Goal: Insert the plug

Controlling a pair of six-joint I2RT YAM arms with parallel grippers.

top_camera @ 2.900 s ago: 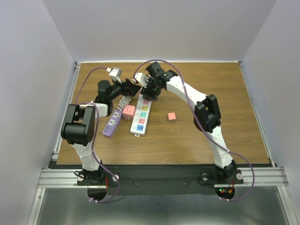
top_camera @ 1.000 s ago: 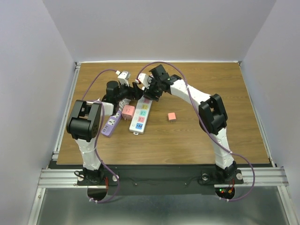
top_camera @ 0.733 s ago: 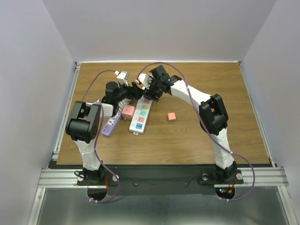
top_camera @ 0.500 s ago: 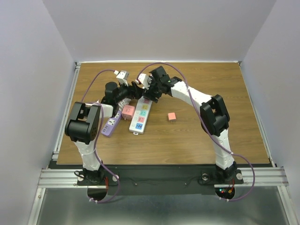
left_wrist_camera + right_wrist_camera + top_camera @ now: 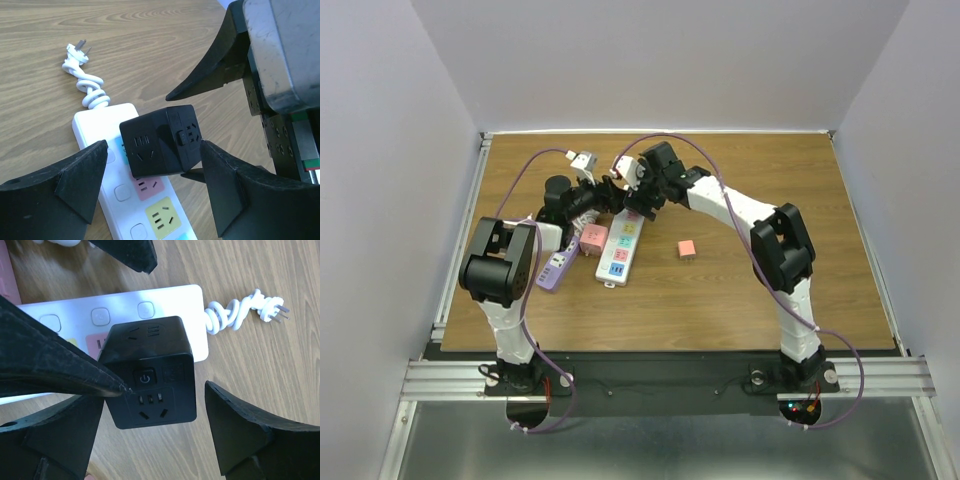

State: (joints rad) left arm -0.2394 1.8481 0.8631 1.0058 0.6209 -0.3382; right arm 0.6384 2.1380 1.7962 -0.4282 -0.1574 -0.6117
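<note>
A black cube plug (image 5: pixel 160 140) (image 5: pixel 150 370) stands on the far end of the white power strip (image 5: pixel 92 127) (image 5: pixel 175 300) (image 5: pixel 618 250), over its first sockets. My left gripper (image 5: pixel 154 149) (image 5: pixel 603 192) is open and straddles the cube from the left, with a gap showing at its left finger (image 5: pixel 75 175). Coming in from the right, my right gripper (image 5: pixel 155 395) (image 5: pixel 630 200) is also open around the cube, its right finger (image 5: pixel 240 430) well clear of it. One left finger tip just reaches the cube's edge in the right wrist view. From above, the cube is hidden between the grippers.
The strip's coiled white cord and plug (image 5: pixel 82 75) (image 5: pixel 245 312) lie on the wood beyond it. A purple power strip (image 5: pixel 557 265) and a pink cube (image 5: pixel 592 238) lie left of the white strip. A small salmon cube (image 5: pixel 686 248) sits to its right.
My right gripper has opened away from the black cube, which stays on the strip. The left gripper moved in earlier and now holds still, open.
</note>
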